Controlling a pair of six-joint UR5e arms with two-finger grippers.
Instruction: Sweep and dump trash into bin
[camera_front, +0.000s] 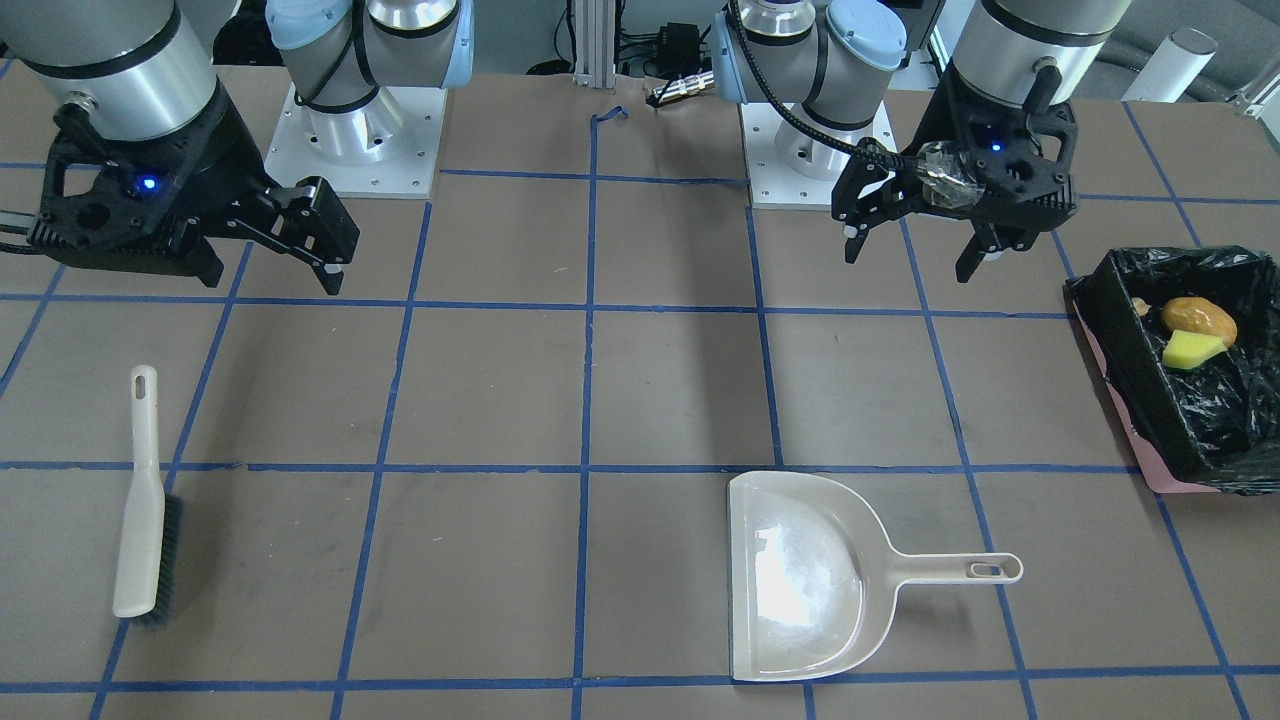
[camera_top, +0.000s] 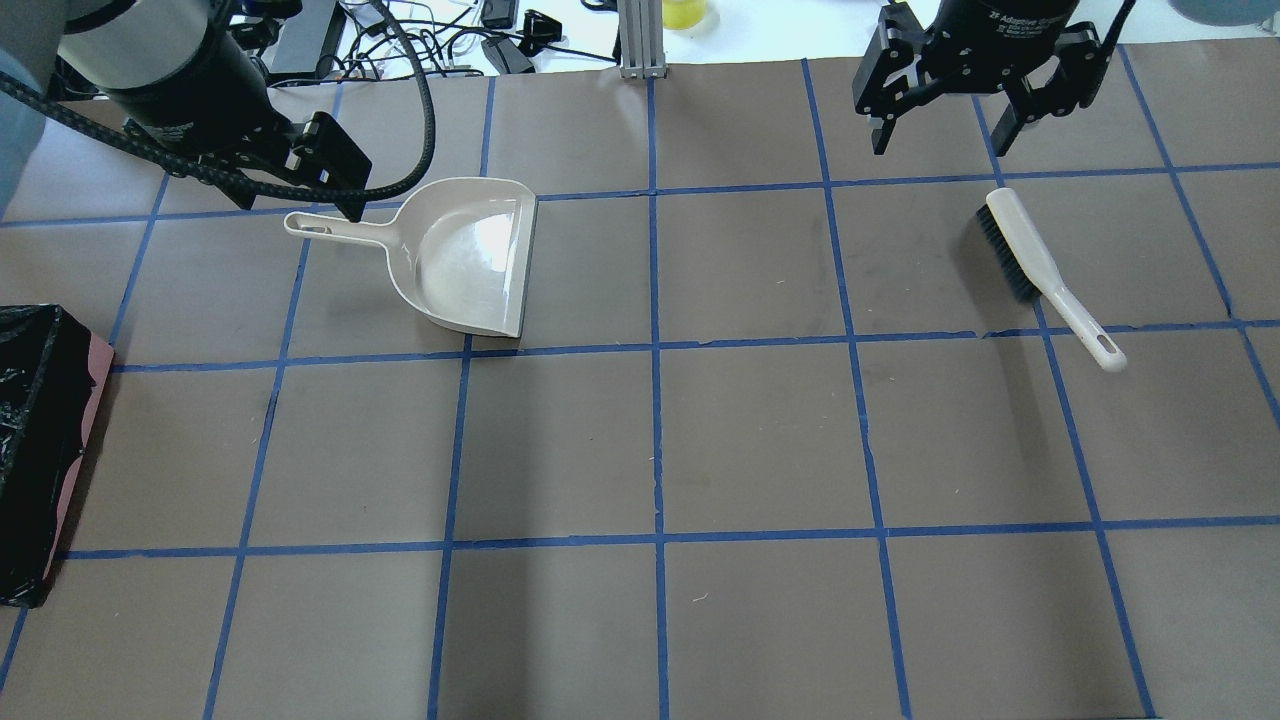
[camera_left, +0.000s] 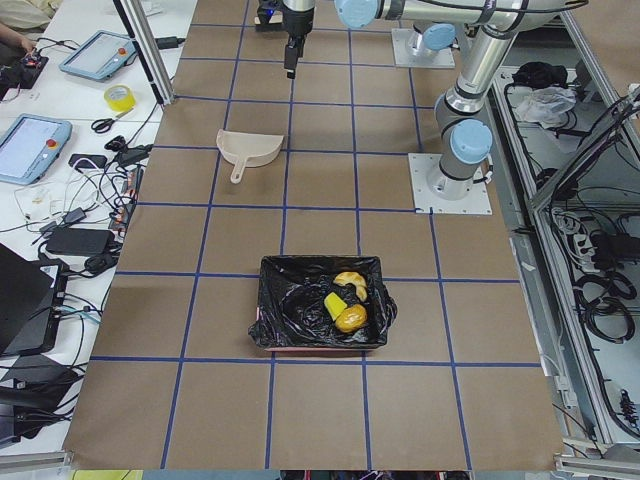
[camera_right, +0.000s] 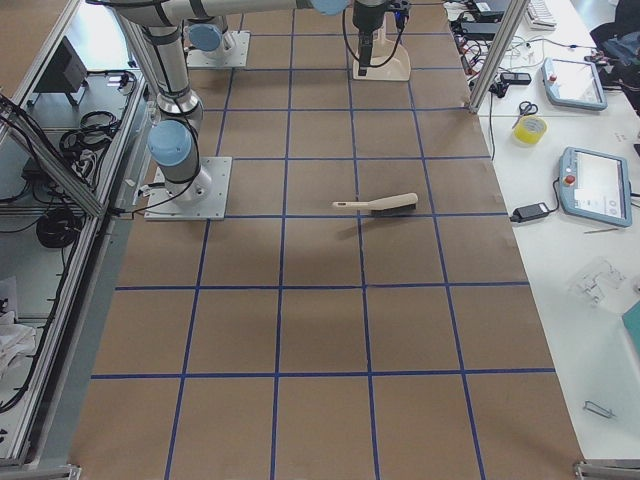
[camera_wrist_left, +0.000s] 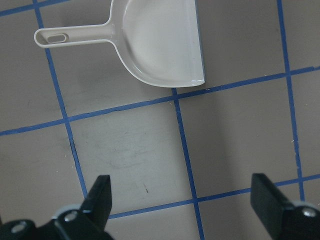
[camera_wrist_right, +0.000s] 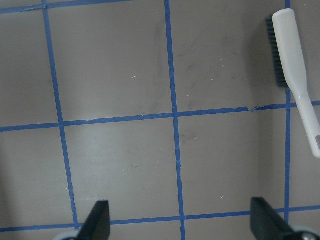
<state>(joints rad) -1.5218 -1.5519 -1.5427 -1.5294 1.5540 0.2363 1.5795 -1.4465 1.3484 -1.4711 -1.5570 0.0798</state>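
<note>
The bin (camera_front: 1200, 265), lined with a black bag over a pink edge, stands at the table's end on my left. In it lie the golden-brown lump (camera_front: 1198, 318), the yellow sponge (camera_front: 1192, 350) and a sliver of the pale peel (camera_front: 1140, 305). The bin also shows in the exterior left view (camera_left: 290, 300) and the overhead view (camera_top: 40, 440). My left gripper (camera_front: 910, 262) is open and empty, raised above the table near the dustpan's handle (camera_top: 330, 228). My right gripper (camera_top: 940, 145) is open and empty, raised above the table near the brush (camera_top: 1040, 270).
The beige dustpan (camera_front: 800, 575) lies flat and empty, handle toward the bin; it shows in the left wrist view (camera_wrist_left: 160, 45). The brush (camera_front: 145, 500) lies on its side and shows in the right wrist view (camera_wrist_right: 295, 65). Blue tape lines grid the brown table.
</note>
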